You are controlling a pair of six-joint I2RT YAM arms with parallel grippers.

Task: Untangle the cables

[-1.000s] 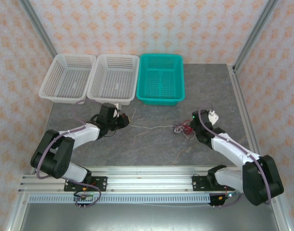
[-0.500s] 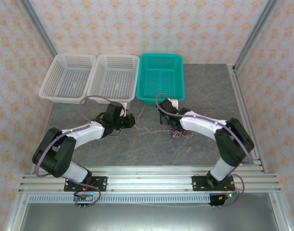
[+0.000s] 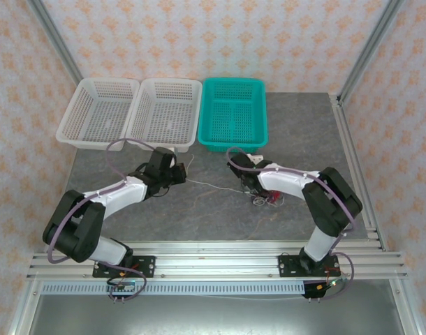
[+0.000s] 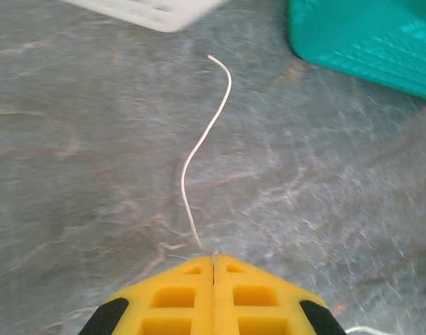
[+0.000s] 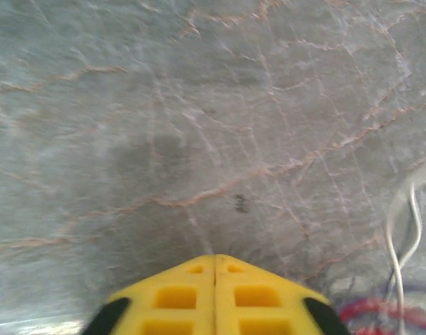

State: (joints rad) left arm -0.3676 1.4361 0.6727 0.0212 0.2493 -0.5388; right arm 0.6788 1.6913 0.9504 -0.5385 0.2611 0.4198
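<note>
My left gripper (image 3: 181, 175) is shut on the cream-white cable (image 3: 213, 185). In the left wrist view that cable (image 4: 199, 146) leaves the closed yellow jaws (image 4: 213, 255) and curves away to a free end. From there it runs right across the table to my right gripper (image 3: 248, 187), which is shut low over the surface. In the right wrist view no strand enters the closed jaws (image 5: 214, 257). The red cable (image 3: 267, 201) and the dark purple one lie bunched just right of them. Red loops (image 5: 380, 310) and a white loop (image 5: 401, 223) show at the lower right.
Two white baskets (image 3: 87, 139) (image 3: 160, 144) and a teal basket (image 3: 232, 146) stand in a row at the back of the grey marbled table. The teal basket (image 4: 366, 42) is close ahead of the left gripper. Metal frame posts rise at both rear corners.
My right arm has swung from the right side to the table's middle and its gripper has gone from open to shut beside the tangle. The left gripper stayed shut on the cream-white cable.
</note>
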